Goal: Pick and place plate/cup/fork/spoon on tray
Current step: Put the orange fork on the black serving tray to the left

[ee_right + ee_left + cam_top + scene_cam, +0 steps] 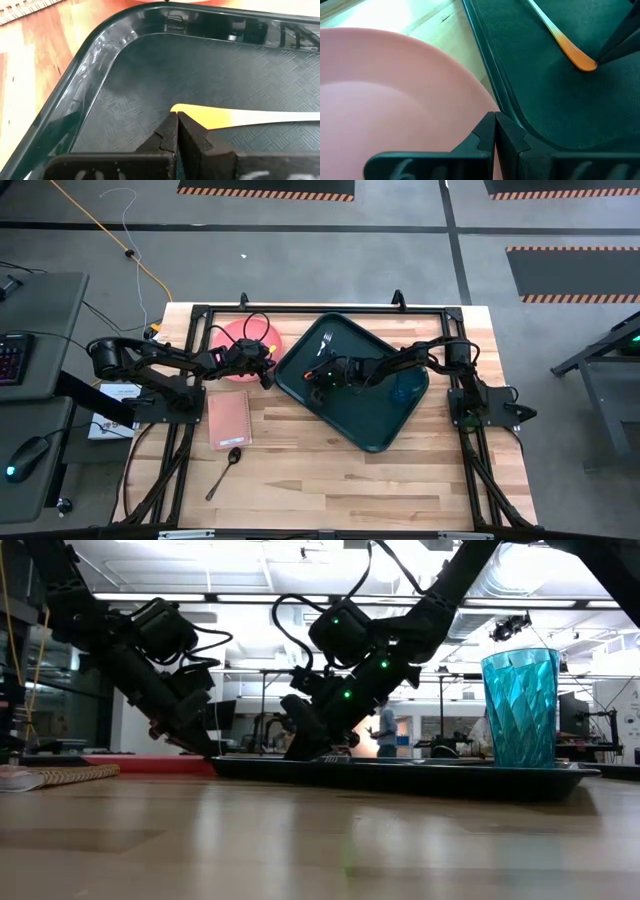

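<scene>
The salmon-pink plate (238, 337) lies flat on the table, just left of the dark green tray (370, 425). My left gripper (267, 372) is shut, with its tips (495, 131) at the plate's rim between plate and tray. The fork (323, 350) lies on the tray's floor, its orange handle end (180, 108) at the tips of my shut right gripper (176, 129). The teal cup (520, 708) stands upright on the tray's right part. The dark spoon (225, 472) lies on the table near the front left. My left gripper's shut fingertips stand at the plate's rim (482, 107) on the side next to the tray, slanting down from the table's left; I cannot tell whether they touch it. My right gripper's shut fingertips stand at the very end of the fork's orange handle (187, 110), slanting down from the table's right. The fork lies flat on the tray. I cannot tell whether the fingers touch it.
A pink rectangular slab with a spiral edge (230, 420) lies on the table in front of the plate. The tray's raised rim (490, 75) runs close beside the plate. Bare wood shows along the table's near edge (330, 490).
</scene>
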Tool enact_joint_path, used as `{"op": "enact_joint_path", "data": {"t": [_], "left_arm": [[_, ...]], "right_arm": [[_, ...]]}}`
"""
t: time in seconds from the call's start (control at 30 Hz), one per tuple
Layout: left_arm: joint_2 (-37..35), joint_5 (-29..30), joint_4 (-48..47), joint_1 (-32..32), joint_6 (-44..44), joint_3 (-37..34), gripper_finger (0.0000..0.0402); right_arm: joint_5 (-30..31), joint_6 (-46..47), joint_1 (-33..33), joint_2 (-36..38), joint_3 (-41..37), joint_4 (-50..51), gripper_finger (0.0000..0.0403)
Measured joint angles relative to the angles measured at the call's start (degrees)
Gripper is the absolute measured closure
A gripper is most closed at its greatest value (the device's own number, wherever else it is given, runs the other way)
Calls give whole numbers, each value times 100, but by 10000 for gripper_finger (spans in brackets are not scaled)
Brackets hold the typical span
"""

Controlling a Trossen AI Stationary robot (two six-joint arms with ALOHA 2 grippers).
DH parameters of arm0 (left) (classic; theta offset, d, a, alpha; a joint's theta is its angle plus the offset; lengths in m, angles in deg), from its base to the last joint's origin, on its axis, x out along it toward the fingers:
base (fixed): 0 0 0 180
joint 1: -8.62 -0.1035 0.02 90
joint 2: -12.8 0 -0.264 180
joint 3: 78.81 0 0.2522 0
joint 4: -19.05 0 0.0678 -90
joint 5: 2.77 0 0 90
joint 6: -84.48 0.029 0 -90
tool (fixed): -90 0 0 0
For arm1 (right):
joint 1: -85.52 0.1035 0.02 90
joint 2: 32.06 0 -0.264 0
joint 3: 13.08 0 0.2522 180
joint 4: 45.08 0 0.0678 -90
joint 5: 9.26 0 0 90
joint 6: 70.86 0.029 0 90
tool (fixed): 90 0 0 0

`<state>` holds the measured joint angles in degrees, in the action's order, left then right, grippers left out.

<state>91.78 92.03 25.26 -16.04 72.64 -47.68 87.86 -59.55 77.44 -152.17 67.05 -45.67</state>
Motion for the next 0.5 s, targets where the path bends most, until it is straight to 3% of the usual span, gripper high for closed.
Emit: {"op": "enact_joint_path", "data": {"t": [0.33, 0.5], "left_arm": [[0, 2, 2, 0, 0, 0, 401], [0, 2, 2, 2, 2, 0, 401]], "right_arm": [[-262, -134, -3, 0, 0, 78, 403], [-46, -188, -14, 2, 0, 177, 403]]}}
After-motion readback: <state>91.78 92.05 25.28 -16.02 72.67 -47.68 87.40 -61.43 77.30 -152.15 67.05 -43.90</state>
